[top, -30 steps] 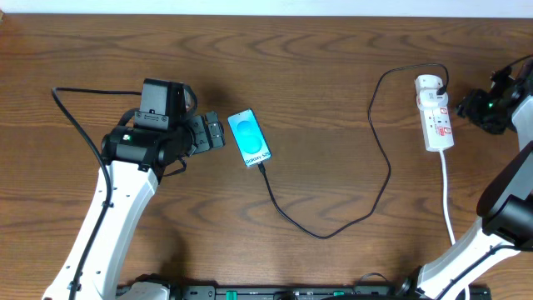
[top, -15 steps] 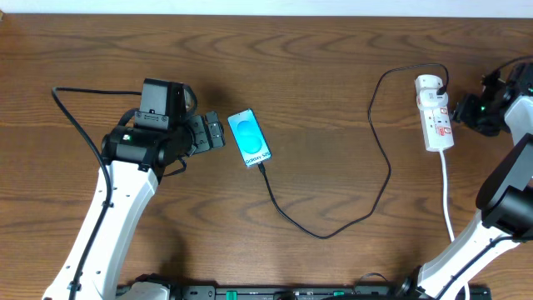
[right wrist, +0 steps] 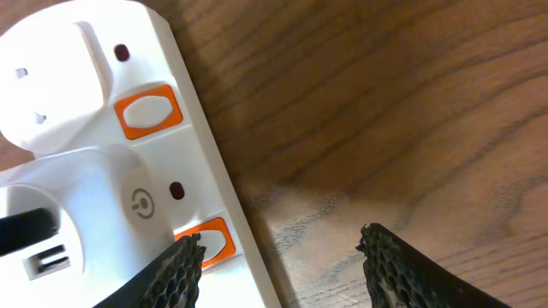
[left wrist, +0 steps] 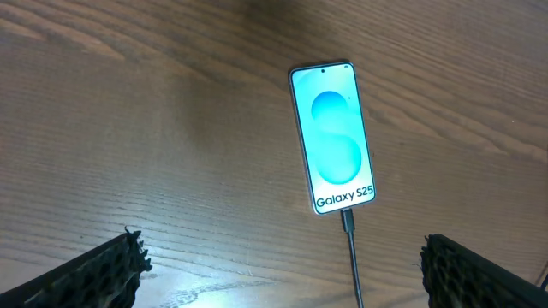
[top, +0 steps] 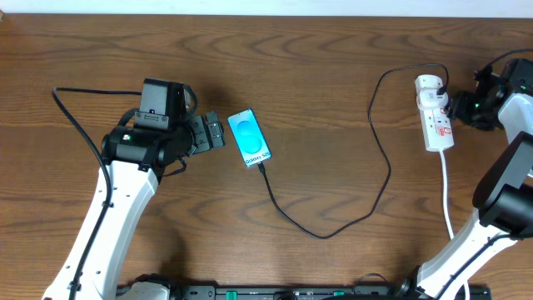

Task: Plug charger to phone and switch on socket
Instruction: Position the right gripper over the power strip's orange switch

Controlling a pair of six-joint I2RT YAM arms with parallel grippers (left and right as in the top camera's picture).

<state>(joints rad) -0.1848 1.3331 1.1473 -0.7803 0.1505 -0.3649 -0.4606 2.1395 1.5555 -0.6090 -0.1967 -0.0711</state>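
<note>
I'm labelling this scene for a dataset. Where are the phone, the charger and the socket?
phone (top: pixel 250 137): overhead view, middle of the screen.
charger (left wrist: pixel 347 221): left wrist view, connector at the phone's bottom edge.
socket (top: pixel 435 117): overhead view, middle of the white body.

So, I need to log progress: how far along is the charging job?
Done: the charger sits in the phone, whose screen is lit; the left gripper is open beside it. In hand: the right gripper, open, hovers at the socket by an orange switch. Left, apparently: pressing that switch.
</note>
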